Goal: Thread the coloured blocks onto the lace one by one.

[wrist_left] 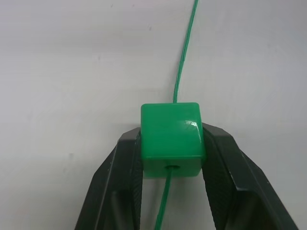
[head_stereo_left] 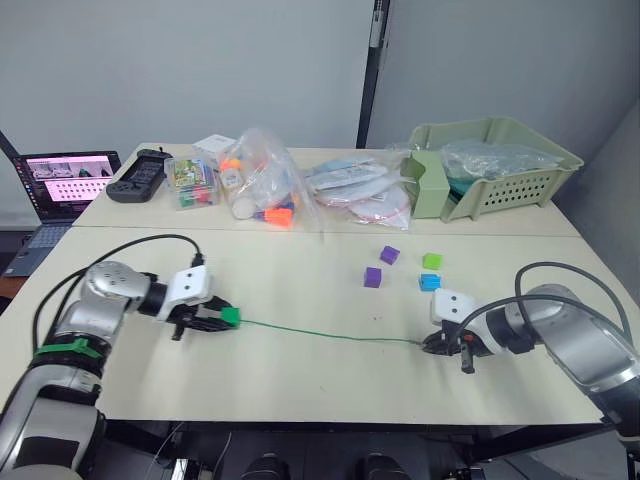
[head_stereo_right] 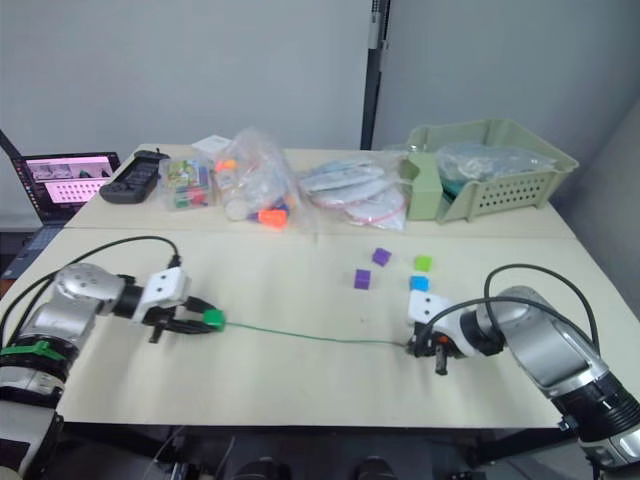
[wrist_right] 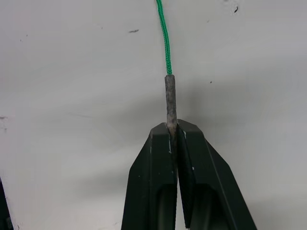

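Observation:
A dark green block [wrist_left: 170, 140] sits threaded on the green lace [head_stereo_left: 320, 332], which runs through its hole. My left gripper [head_stereo_left: 222, 319] is shut on this block at the table's left. The lace stretches taut across the table to my right gripper [head_stereo_left: 430, 345], which is shut on its stiff tan tip [wrist_right: 170, 98]. Two purple blocks [head_stereo_left: 389, 255] [head_stereo_left: 372, 277], a lime green block [head_stereo_left: 431, 261] and a blue block [head_stereo_left: 429, 282] lie loose on the table behind the right gripper.
Clear bags [head_stereo_left: 265, 180] of toy pieces and packets [head_stereo_left: 355, 185] line the back of the table. A pale green basket [head_stereo_left: 490, 165] stands back right. A black controller [head_stereo_left: 138, 172] and a laptop [head_stereo_left: 60, 190] are at back left.

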Tool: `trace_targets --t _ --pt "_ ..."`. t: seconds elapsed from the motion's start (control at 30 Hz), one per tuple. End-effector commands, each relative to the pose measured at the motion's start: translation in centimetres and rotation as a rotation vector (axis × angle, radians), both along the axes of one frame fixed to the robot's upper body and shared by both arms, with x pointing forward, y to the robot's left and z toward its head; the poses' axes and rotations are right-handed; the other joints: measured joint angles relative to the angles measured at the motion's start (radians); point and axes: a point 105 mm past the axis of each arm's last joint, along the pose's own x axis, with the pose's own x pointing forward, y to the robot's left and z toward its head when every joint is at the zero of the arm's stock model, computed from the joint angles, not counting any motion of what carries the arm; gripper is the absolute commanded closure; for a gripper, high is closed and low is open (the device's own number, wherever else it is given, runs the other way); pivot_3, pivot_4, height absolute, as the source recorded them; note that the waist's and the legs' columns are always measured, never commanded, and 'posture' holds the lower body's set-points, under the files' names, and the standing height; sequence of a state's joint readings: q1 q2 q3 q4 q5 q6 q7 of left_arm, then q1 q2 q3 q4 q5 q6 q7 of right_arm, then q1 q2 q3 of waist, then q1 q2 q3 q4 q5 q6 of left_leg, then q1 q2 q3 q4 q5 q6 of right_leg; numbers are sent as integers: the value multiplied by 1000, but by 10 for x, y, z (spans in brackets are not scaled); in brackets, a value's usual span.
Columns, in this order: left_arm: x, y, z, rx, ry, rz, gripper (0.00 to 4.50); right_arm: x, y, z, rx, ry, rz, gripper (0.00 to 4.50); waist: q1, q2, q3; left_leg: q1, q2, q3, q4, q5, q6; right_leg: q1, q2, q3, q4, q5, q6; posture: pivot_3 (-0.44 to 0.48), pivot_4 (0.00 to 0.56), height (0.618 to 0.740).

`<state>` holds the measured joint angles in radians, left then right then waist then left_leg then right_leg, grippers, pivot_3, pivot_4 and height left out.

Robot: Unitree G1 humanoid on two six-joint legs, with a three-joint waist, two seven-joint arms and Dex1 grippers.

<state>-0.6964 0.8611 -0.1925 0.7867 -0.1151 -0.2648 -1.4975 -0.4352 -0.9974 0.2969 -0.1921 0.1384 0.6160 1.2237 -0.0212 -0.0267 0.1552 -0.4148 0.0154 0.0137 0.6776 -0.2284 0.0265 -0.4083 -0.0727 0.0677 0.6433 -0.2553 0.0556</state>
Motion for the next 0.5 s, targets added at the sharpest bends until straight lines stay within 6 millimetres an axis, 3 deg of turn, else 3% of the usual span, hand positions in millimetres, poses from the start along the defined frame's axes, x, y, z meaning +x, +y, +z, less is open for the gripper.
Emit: trace_targets --t 0.03,0.23,0.37,0.43,0.5 --pt "-20 73 -7 133 51 196 3317 6 1 13 1 -57 27 4500 -13 0 0 0 1 1 0 0 0 -1 0 0 1 0 0 0 150 734" --pt "-42 124 -6 207 61 379 3317 12 1 14 -4 -66 48 4500 -23 0 0 0 1 5 -3 0 1 -6 -1 0 6 -1 -2 0 150 734" --pt "-46 134 -4 190 54 438 3317 15 2 14 -3 -67 57 4500 -23 0 0 0 2 12 -3 0 1 -10 -2 0 7 0 -2 0 150 734" --pt "-46 134 -2 152 56 463 2271 16 3 14 -2 -68 64 4500 -24 0 0 -1 2 14 -3 0 1 -11 -2 0 8 0 -2 0 150 734" --pt "-40 132 6 107 36 477 1636 17 4 14 0 -69 72 4500 -22 -1 0 -2 2 16 -2 0 1 -15 -3 0 12 0 -2 0 150 734"
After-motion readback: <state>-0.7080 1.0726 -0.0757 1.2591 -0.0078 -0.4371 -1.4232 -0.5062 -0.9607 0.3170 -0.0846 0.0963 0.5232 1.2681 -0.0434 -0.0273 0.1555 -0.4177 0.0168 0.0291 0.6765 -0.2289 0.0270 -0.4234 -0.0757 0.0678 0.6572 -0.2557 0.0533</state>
